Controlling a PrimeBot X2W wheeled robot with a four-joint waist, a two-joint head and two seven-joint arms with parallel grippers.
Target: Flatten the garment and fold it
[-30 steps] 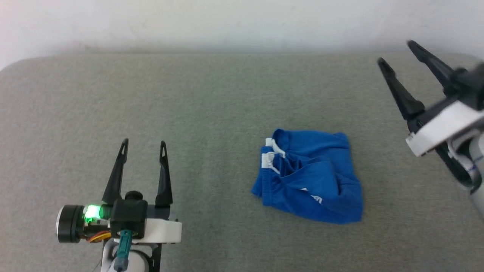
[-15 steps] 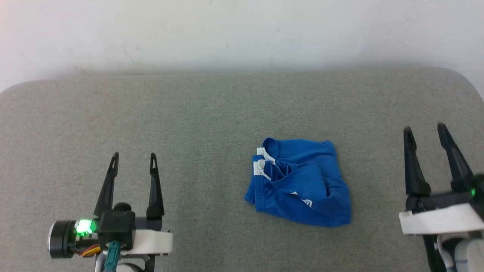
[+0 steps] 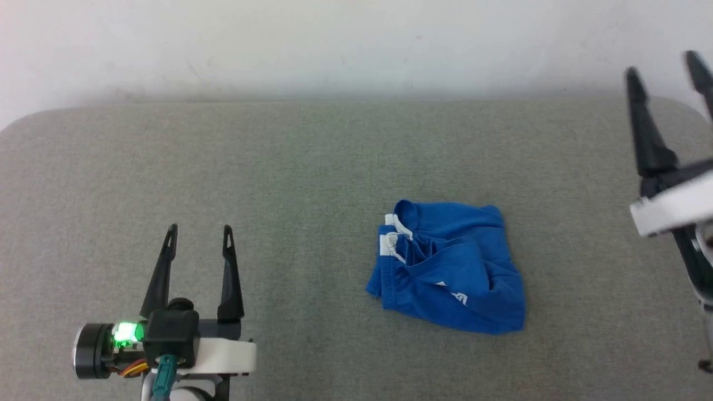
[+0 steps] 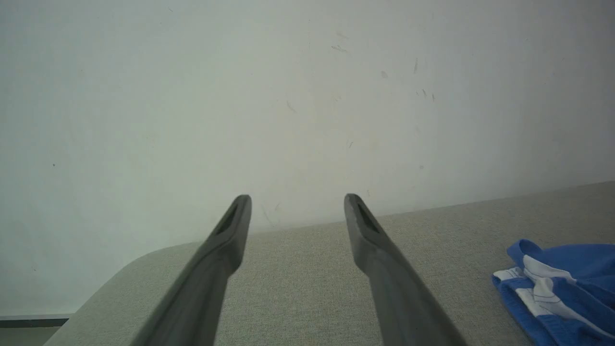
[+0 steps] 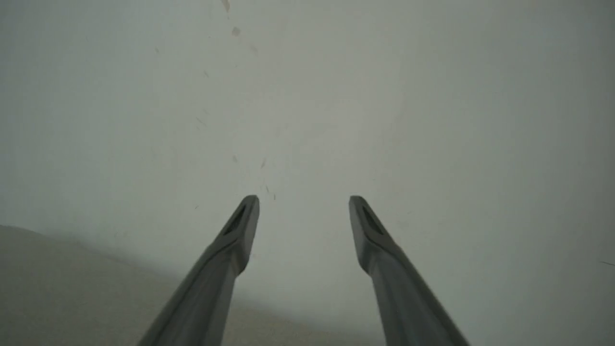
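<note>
Update on the fold job: the only thing that's really changed is the right hand [image 3: 662,63]. Half a second back it sat low, around 4 o'clock in the head view. Now it's swung up to about 2 o'clock, fingers spread wide and holding nothing, and its own camera just stares at the wall [image 5: 336,96].

The left hand [image 3: 200,228] hasn't budged from 7 o'clock. It's also spread wide and empty, well apart from the cloth.

The garment [image 3: 448,273] is the same bunched blue heap on the counter [image 3: 278,167], a bit toward 4 o'clock from the middle, with white trim poking out on its 9 o'clock side. It looks untouched.

So, task-wise, zero progress I'd say. Flattening hasn't started, and the right hand lifting away puts it further from a grab, not closer.
</note>
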